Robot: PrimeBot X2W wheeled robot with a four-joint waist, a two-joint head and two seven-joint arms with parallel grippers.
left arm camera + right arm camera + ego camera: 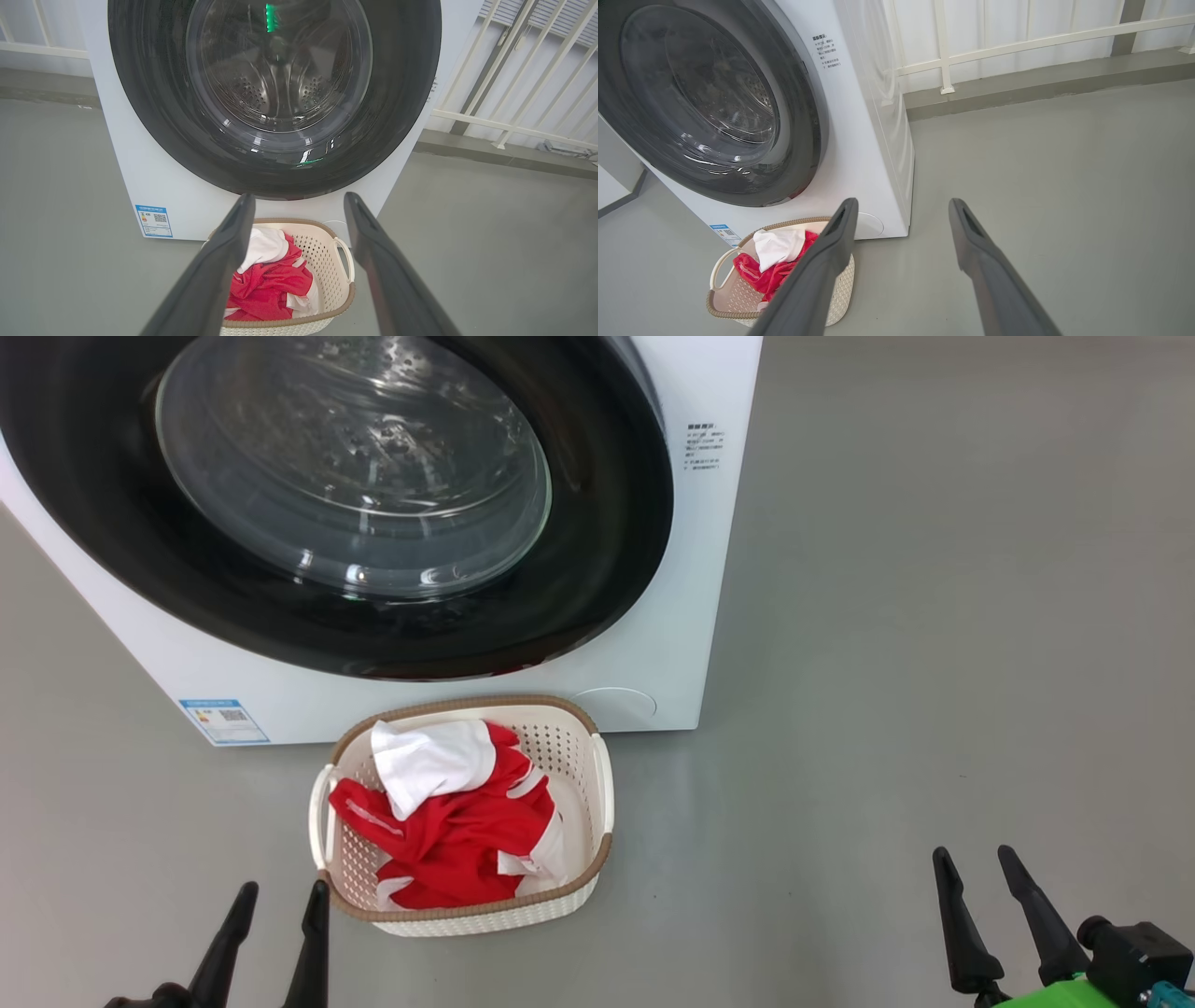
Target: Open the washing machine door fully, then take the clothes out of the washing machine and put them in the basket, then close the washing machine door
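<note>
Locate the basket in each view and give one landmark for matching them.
Head view: basket at bottom centre, in front of the washing machine.
Left wrist view: basket at bottom centre.
Right wrist view: basket at bottom left.
Shared landmark: blue sticker on the machine's lower front corner.

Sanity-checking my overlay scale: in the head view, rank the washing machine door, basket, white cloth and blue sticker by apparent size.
1. washing machine door, cropped by the frame yet clearly largest
2. basket
3. white cloth
4. blue sticker
</note>
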